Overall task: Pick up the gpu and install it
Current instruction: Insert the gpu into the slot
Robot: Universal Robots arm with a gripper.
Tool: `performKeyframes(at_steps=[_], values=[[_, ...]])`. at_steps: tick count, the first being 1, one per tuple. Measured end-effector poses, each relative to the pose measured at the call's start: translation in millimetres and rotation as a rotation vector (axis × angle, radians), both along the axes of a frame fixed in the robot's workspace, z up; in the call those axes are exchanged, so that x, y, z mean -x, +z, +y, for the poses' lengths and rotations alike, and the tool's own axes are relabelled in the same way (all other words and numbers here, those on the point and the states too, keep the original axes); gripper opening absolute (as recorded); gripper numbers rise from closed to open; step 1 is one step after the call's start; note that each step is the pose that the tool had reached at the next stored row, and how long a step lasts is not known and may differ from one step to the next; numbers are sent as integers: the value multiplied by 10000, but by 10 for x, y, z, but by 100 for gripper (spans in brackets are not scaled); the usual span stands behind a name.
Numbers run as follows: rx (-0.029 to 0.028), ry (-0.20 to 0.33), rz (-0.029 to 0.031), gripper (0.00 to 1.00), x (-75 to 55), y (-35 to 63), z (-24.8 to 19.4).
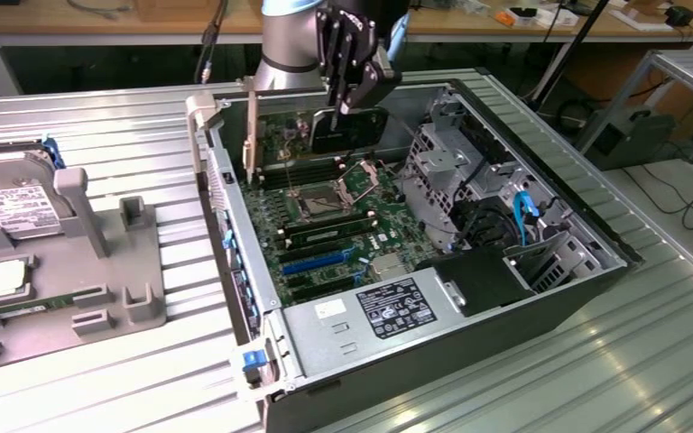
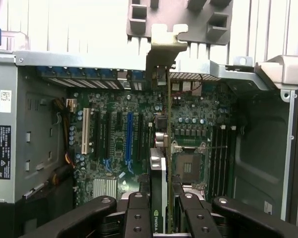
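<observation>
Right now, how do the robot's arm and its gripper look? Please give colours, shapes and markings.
The arm is a thick silver-grey tube with a light blue ring at its joint. The gripper is black and blocky. Its fingers are black jointed links with small round pins. I cannot make out any marking on them.
</observation>
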State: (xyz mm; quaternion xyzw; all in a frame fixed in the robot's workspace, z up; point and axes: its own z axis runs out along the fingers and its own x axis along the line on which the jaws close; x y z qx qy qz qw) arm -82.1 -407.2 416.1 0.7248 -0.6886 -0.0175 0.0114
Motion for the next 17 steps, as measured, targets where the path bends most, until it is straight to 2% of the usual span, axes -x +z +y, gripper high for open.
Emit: performKeyframes(at_steps=[7, 17], values=[[1, 0, 0, 27, 0, -91, 0], [10, -1, 0, 27, 0, -113, 0]])
